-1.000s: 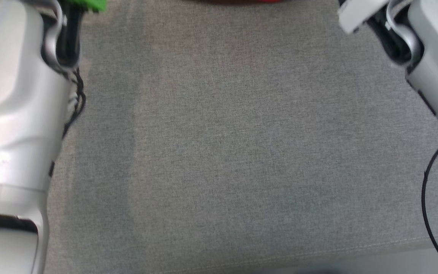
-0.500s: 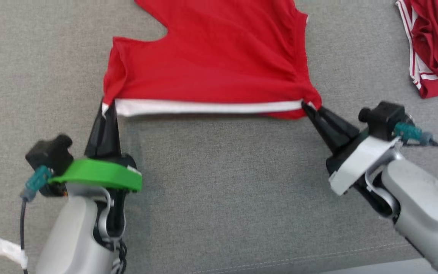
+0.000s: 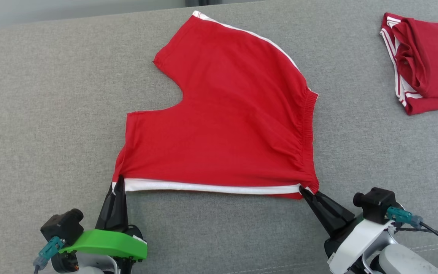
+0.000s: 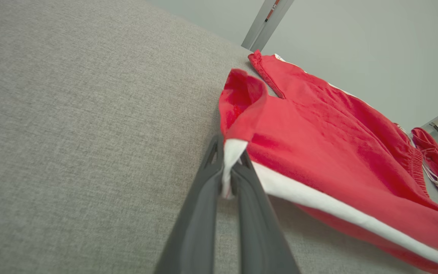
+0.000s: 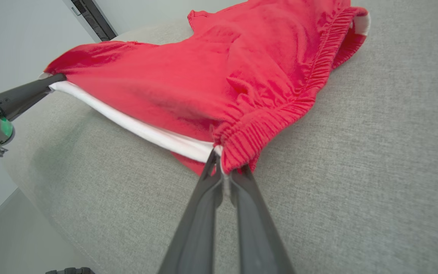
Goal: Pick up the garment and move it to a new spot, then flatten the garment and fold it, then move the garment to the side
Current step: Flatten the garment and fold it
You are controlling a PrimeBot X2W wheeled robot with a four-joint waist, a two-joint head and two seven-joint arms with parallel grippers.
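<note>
Red shorts (image 3: 222, 125) lie spread nearly flat on the grey upholstered surface (image 3: 44, 114). The white-striped side edge is nearest the robot and the elastic waistband is to the right. Left gripper (image 3: 118, 183) is clamped on the near left corner at the stripe. Right gripper (image 3: 302, 189) is clamped on the near waistband corner. A second red garment (image 3: 424, 64) lies bunched well apart, far right.

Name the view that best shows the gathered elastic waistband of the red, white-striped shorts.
The right wrist view: the waistband runs close and ribbed from the corner the right gripper pinches to its far end. The head view shows it whole but smaller along the shorts' right edge; the left wrist view, a distant foreshortened strip.
</note>
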